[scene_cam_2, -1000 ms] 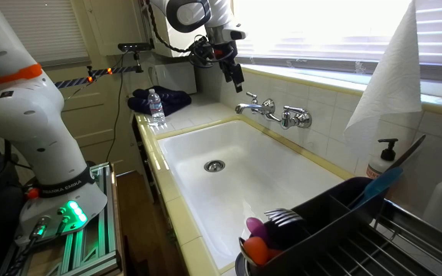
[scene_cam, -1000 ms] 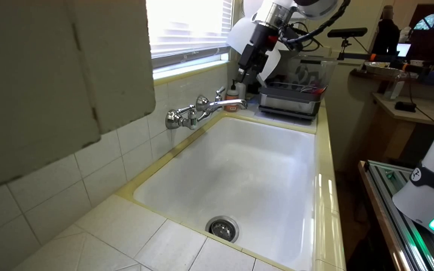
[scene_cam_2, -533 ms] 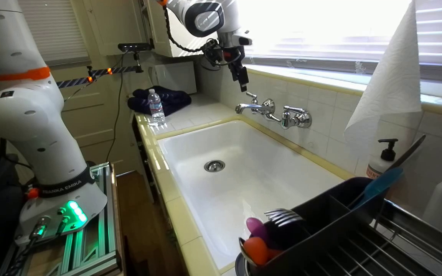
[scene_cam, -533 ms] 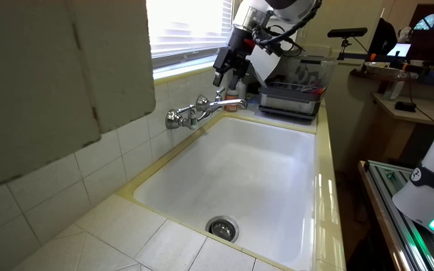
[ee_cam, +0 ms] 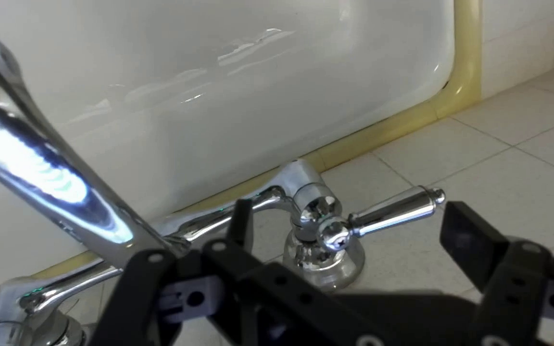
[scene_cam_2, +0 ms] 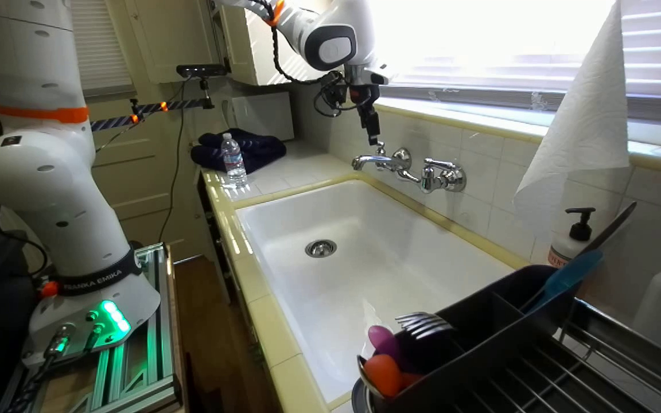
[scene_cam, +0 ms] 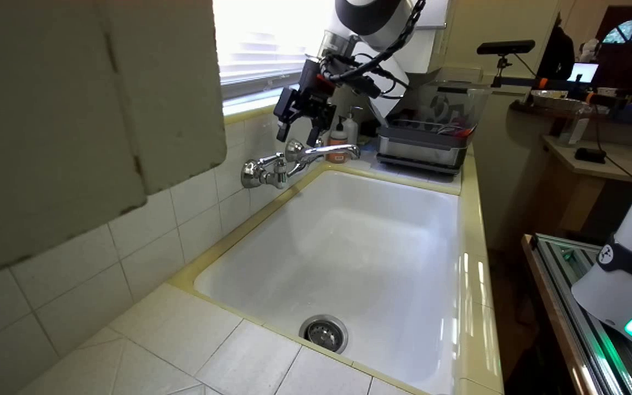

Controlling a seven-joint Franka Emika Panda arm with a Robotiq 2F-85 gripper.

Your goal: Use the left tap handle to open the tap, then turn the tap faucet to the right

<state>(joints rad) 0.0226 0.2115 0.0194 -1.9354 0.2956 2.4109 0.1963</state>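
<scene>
The tiled counter (scene_cam_2: 307,163) carries a bottle (scene_cam_2: 233,160) beside dark cloth (scene_cam_2: 264,150).

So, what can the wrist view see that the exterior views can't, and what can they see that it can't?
Only the wrist view shows the little dark spot on the left tap handle and the round dark holes on the gripper.

Only the exterior views show the drain, the soap bottle, the dish rack and the robot's base.

All of them share the left tap handle, the spout, the sink and the gripper.
</scene>
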